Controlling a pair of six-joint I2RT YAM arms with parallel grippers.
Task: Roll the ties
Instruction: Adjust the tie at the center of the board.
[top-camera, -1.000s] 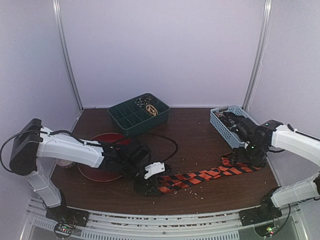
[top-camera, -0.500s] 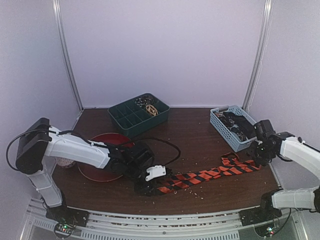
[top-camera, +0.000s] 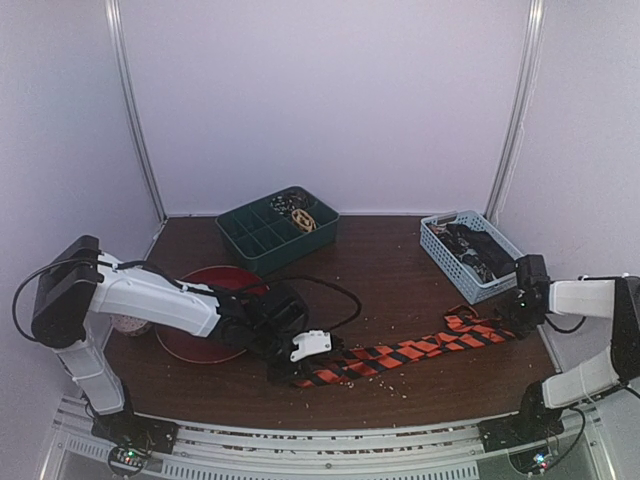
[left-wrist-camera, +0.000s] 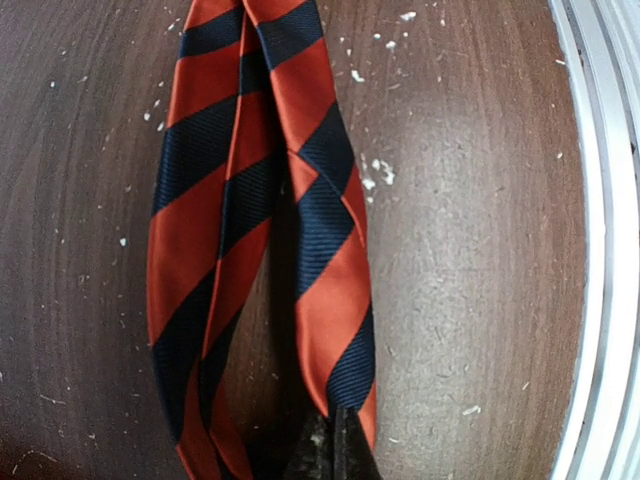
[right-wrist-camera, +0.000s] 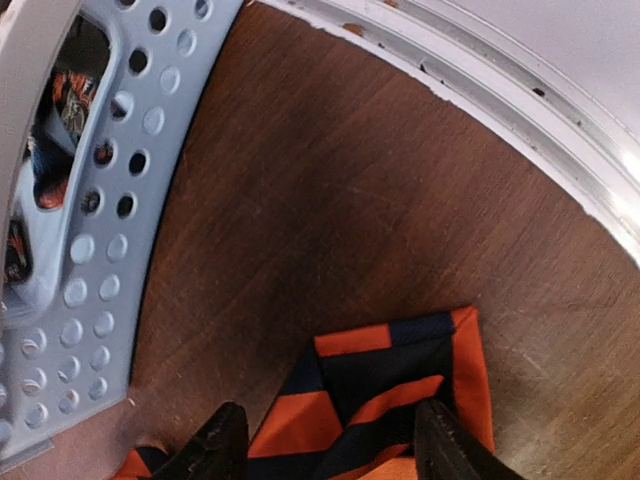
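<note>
One of the ties (top-camera: 410, 350), striped orange-red and black, lies stretched across the front of the table. My left gripper (top-camera: 292, 374) is at its left end. In the left wrist view the tie (left-wrist-camera: 250, 220) is doubled over, and the left gripper (left-wrist-camera: 338, 425) is shut on the edge of the fold. My right gripper (top-camera: 520, 312) is low at the tie's right end. There the wide folded end (right-wrist-camera: 400, 380) lies flat between the spread fingers (right-wrist-camera: 222, 445) of the right gripper (right-wrist-camera: 335, 445), which is open.
A blue perforated basket (top-camera: 440, 250) holding more fabric stands back right, close to the right gripper (right-wrist-camera: 110, 250). A green compartment tray (top-camera: 262, 238) is at the back, a red plate (top-camera: 200, 345) and a black cable (top-camera: 335, 288) at the left. The table's metal rail (left-wrist-camera: 610, 250) runs close by.
The left jaws closed on the tie's fold. The right arm drew back to the right and lower, its jaws narrowing over the tie's wide end.
</note>
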